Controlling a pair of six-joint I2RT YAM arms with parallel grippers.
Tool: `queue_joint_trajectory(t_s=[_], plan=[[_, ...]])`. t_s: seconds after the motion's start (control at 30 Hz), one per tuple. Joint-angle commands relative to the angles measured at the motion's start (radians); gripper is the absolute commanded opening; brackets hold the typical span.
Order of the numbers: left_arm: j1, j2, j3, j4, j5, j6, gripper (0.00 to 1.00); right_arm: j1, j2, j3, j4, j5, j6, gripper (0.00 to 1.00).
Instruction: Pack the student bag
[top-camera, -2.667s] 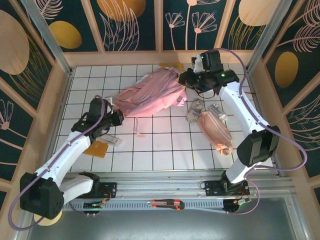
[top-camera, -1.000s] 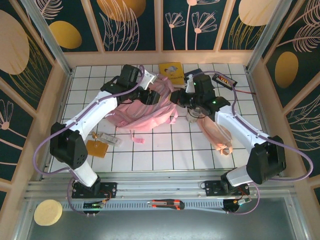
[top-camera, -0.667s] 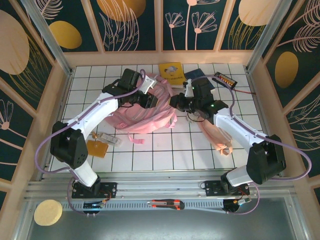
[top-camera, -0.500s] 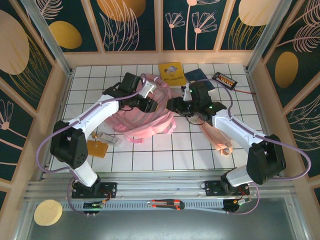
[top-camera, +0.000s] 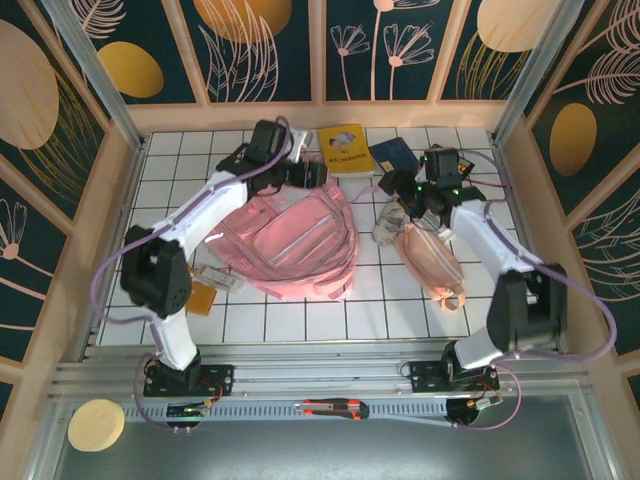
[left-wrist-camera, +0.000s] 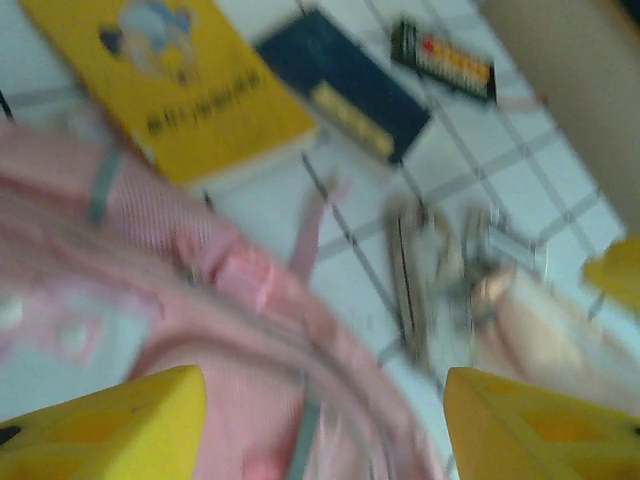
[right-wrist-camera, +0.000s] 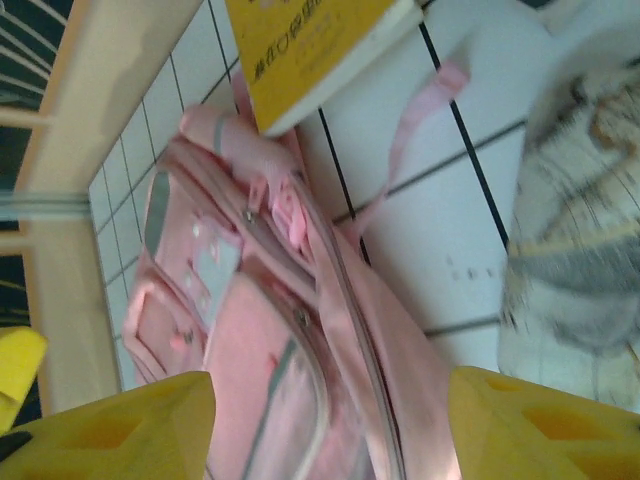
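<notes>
Student bag (top-camera: 295, 240): pink backpack, largest item; lies flat on the white tiled table (top-camera: 300, 320), left of centre, front pockets up, its far end just beside the yellow book.

Left gripper (top-camera: 312, 172): over the bag's far end; in the wrist view its yellow fingers (left-wrist-camera: 120, 425) stand wide apart with nothing between them.

Right gripper (top-camera: 405, 188): right of the bag and apart from it, near the clear packet; jaws spread, holding nothing.

Pale pink pouch (top-camera: 432, 262): slim, right of the bag, under the right arm.

Yellow book (top-camera: 342, 148): flat by the back wall.

Dark blue booklet (top-camera: 393, 156): just right of the yellow book.

Clear packet (top-camera: 390, 222): crumpled, between bag and pouch.

Orange card (top-camera: 200, 298): left of the bag, near edge.
</notes>
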Motion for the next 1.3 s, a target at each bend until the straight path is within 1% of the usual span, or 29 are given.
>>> queue_joint_trajectory(t_s=[0.0, 0.07, 0.13, 0.23, 0.27, 0.3, 0.33, 0.37, 0.4, 0.5, 0.63, 0.77, 0.9, 1.0, 1.03, 1.13, 1.17, 1.23, 1.27], plan=[[0.044, 0.173, 0.161, 0.122, -0.047, -0.190, 0.64, -0.036, 0.184, 0.107, 0.168, -0.051, 0.033, 0.64], [0.053, 0.302, 0.327, 0.092, -0.051, -0.222, 0.64, -0.062, 0.287, 0.178, 0.210, -0.072, 0.005, 0.65], [0.055, 0.454, 0.548, 0.014, -0.036, -0.231, 0.64, -0.077, 0.392, 0.260, 0.233, -0.098, -0.036, 0.65], [0.058, 0.741, 1.018, -0.181, -0.023, -0.268, 0.64, -0.086, 0.529, 0.376, 0.253, -0.142, -0.085, 0.65], [0.066, 0.840, 1.208, -0.250, -0.024, -0.305, 0.64, -0.090, 0.573, 0.413, 0.261, -0.158, -0.097, 0.65], [0.080, 0.921, 1.328, -0.263, 0.006, -0.367, 0.64, -0.089, 0.606, 0.438, 0.271, -0.166, -0.108, 0.65], [0.092, 0.909, 1.248, -0.201, 0.046, -0.423, 0.65, -0.089, 0.631, 0.461, 0.279, -0.176, -0.113, 0.65], [0.097, 0.897, 1.185, -0.158, 0.045, -0.449, 0.65, -0.089, 0.658, 0.492, 0.285, -0.194, -0.122, 0.64], [0.098, 0.897, 1.166, -0.134, 0.040, -0.444, 0.66, -0.089, 0.685, 0.514, 0.291, -0.210, -0.126, 0.64], [0.100, 0.922, 1.170, -0.107, 0.063, -0.459, 0.66, -0.089, 0.758, 0.587, 0.292, -0.244, -0.130, 0.64], [0.100, 0.955, 1.174, -0.105, 0.089, -0.476, 0.66, -0.086, 0.835, 0.659, 0.268, -0.243, -0.124, 0.63], [0.101, 0.967, 1.174, -0.132, 0.091, -0.455, 0.65, -0.079, 0.898, 0.713, 0.233, -0.231, -0.130, 0.61], [0.101, 0.961, 1.174, -0.208, 0.075, -0.413, 0.63, -0.062, 0.948, 0.768, 0.186, -0.215, -0.166, 0.59], [0.099, 0.947, 1.176, -0.313, 0.036, -0.347, 0.63, -0.040, 0.989, 0.836, 0.146, -0.212, -0.193, 0.57], [0.098, 0.943, 1.177, -0.351, 0.017, -0.324, 0.63, -0.035, 1.001, 0.851, 0.146, -0.215, -0.193, 0.54], [0.089, 0.922, 1.184, -0.480, -0.044, -0.226, 0.63, -0.021, 1.037, 0.903, 0.129, -0.221, -0.192, 0.38], [0.086, 0.919, 1.191, -0.518, -0.066, -0.201, 0.63, -0.020, 1.042, 0.910, 0.123, -0.220, -0.195, 0.36], [0.083, 0.915, 1.234, -0.629, -0.118, -0.151, 0.63, -0.017, 1.043, 0.920, 0.090, -0.198, -0.214, 0.37], [0.081, 0.916, 1.261, -0.671, -0.148, -0.128, 0.64, -0.019, 1.040, 0.924, 0.068, -0.181, -0.229, 0.40]])
